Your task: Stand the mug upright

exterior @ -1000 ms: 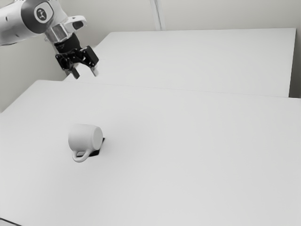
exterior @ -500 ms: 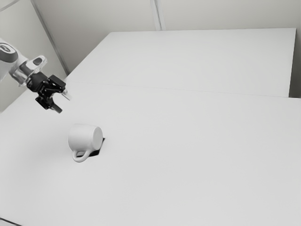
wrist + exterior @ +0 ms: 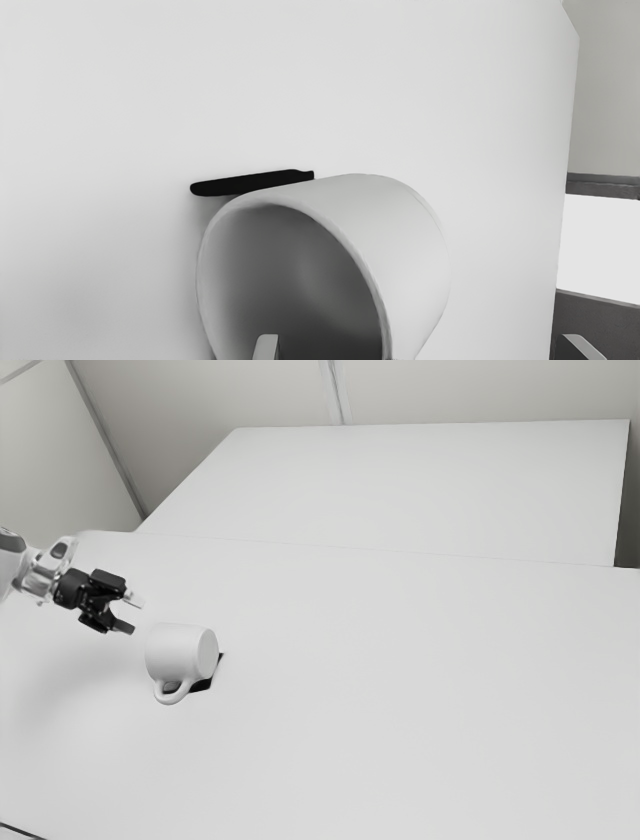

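- The gripper [image 3: 131, 615] stands open and empty just off the mug's mouth side, its fingers [image 3: 265, 347] spread wide. In the exterior view a small gap parts the fingertips from the mug, and I see no contact.
- In the wrist view one finger lines up with the mug's mouth [image 3: 295, 280] and the other sits out past its outer wall, so the rim [image 3: 367, 270] on that side falls between their lines.
- The mug [image 3: 180, 651] lies on its side on the table [image 3: 400, 660], mouth toward the gripper, base toward the exterior view's right, so it is not upright.
- Its handle [image 3: 172, 698] points away from the wall that the fingers line up with. A thin dark piece [image 3: 202, 685] lies low by the mug's handle side and base, partly hidden by it.
- If the spread fingers drift off line, I expect a tip to strike the rim and shove or spin the mug.
- A shallow pinch on one curved wall could let the mug swivel or slip out as it tilts.
- The handle or the dark piece might snag during the turn, leaving the mug leaning or rolled over.
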